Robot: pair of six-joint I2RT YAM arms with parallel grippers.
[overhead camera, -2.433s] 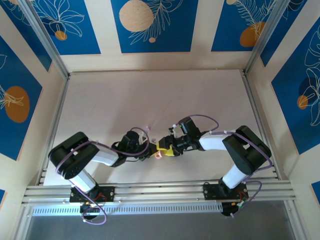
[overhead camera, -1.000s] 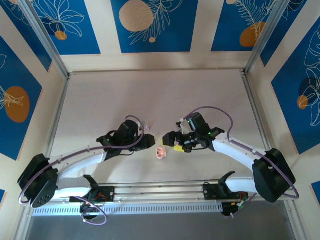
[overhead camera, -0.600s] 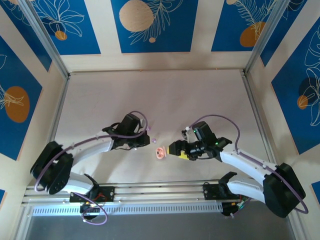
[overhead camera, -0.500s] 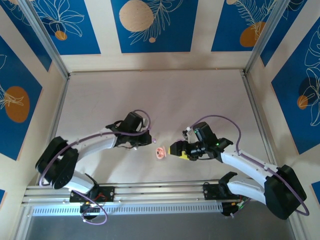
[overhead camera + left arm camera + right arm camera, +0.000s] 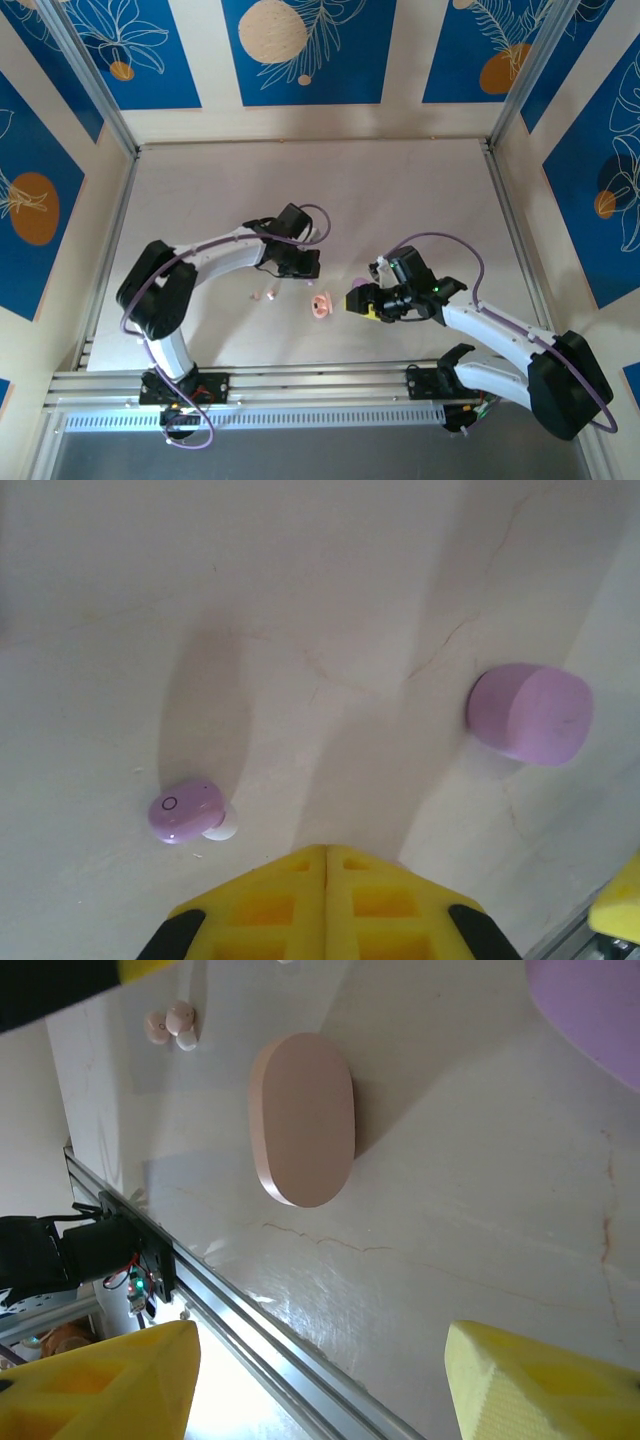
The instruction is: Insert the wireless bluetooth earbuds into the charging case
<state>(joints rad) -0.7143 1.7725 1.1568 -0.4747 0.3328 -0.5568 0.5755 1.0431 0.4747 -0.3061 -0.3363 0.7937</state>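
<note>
Purple bead-sized earbud (image 5: 185,811) lies on the pale counter (image 5: 330,600) at 10 o'clock from the left fingers (image 5: 322,868), which are pressed together, the lilac oval case (image 5: 530,713) at 2 o'clock. Right fingers (image 5: 352,300) stand apart, pink oval case (image 5: 303,1118) at 12 o'clock, two pinkish-white earbuds (image 5: 170,1023) at 11

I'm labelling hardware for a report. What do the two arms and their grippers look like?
The left arm and right arm have white links, black joints and looping purple cables. The left gripper and right gripper have blocky yellow fingers.
</note>
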